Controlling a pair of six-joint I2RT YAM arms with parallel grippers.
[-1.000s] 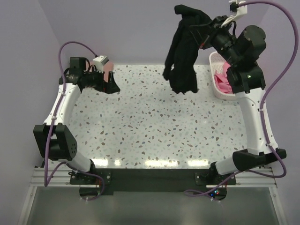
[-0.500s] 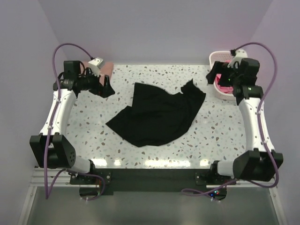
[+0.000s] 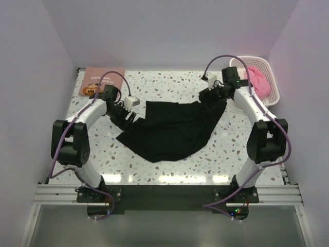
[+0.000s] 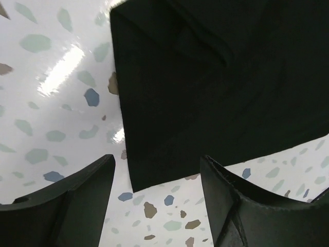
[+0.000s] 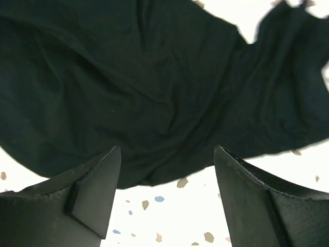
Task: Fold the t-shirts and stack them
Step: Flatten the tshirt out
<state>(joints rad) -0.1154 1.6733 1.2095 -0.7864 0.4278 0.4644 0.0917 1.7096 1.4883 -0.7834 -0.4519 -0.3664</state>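
**Black shirt lies flat, both pincers open at its far edge**

The black t-shirt (image 3: 172, 131) lies spread out on the speckled table (image 3: 169, 87). It is rumpled, not folded. Its rounded bottom edge is the part closest to the arm bases, on the near side of both pincers. The rest of the cloth fills the space between them.

The left pincer (image 4: 154, 167) is down low at the shirt's left end. Its two fingers (image 4: 77, 206) are wide apart and hold nothing. In the left wrist view, one corner of the black cloth pokes into the gap between them, with bare table on either side.

The right pincer (image 5: 167, 157) is down low at the shirt's far right corner. Its fingers (image 5: 95, 190) are wide apart too, with nothing gripped. In the right wrist view, the edge of the shirt lies just in front of the gap, and the wrinkled cloth stretches away past it.

Farther back, beyond the left pincer, the salmon-pink t-shirt (image 3: 100, 77) lies flat in the far left corner. Beyond the right pincer, the bright pink t-shirt (image 3: 258, 82) is bunched up inside the basket (image 3: 247, 59) in the far right corner.
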